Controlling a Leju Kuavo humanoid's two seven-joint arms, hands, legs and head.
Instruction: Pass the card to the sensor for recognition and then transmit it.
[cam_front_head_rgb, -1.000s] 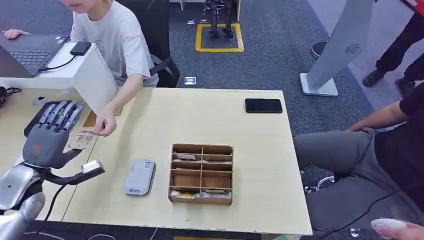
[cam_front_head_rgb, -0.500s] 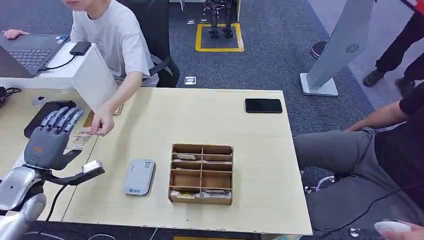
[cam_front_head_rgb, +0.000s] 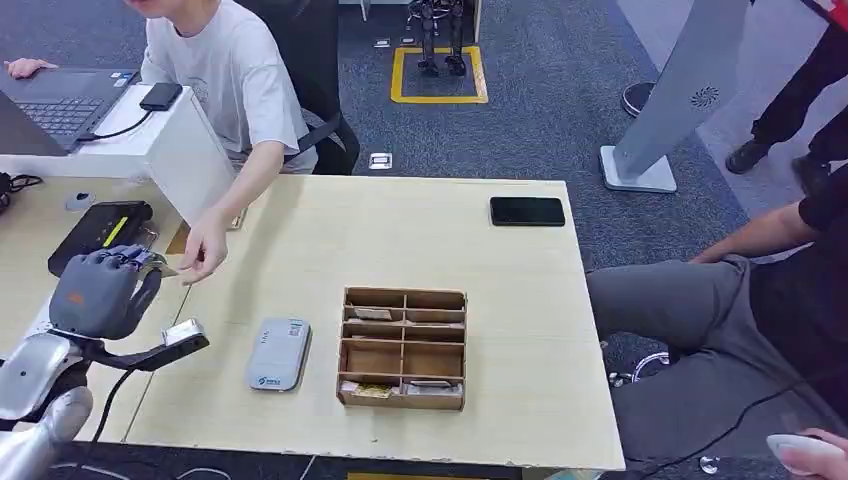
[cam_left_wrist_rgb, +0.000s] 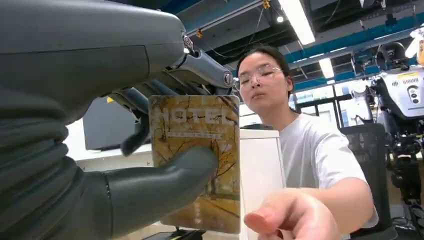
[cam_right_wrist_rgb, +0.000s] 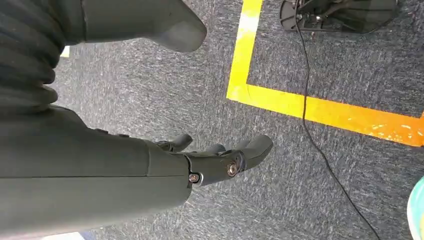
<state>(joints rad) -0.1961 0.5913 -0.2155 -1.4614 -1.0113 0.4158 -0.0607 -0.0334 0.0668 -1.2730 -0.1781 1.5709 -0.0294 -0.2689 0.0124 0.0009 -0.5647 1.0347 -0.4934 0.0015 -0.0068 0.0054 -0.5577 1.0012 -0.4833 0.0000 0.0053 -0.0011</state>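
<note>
My left robot hand (cam_front_head_rgb: 97, 292): grey shell, orange mark, dark fingers (cam_front_head_rgb: 135, 258), silver forearm, black cable. My right robot hand (cam_right_wrist_rgb: 220, 162): dark, ribbed cover, bright screws.

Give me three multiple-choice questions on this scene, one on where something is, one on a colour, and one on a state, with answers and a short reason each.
1. Where does the phone lie on the table?
A. Near the far right corner
B. Inside the wooden box
C. Beside the grey reader

2. What colour is the floor line under the right hand?
A. Blue
B. Yellow
C. White

3. What is the left hand doing?
A. Hanging open over the floor
B. Holding a card
C. Pressing the laptop keys

Answers:
1. A: the head view shows the phone by the far right edge, apart from the box and the reader.
2. B: the right wrist view shows a yellow line on grey carpet.
3. B: the left wrist view shows the thumb pressing a card marked HOTEL against the fingers.
</note>
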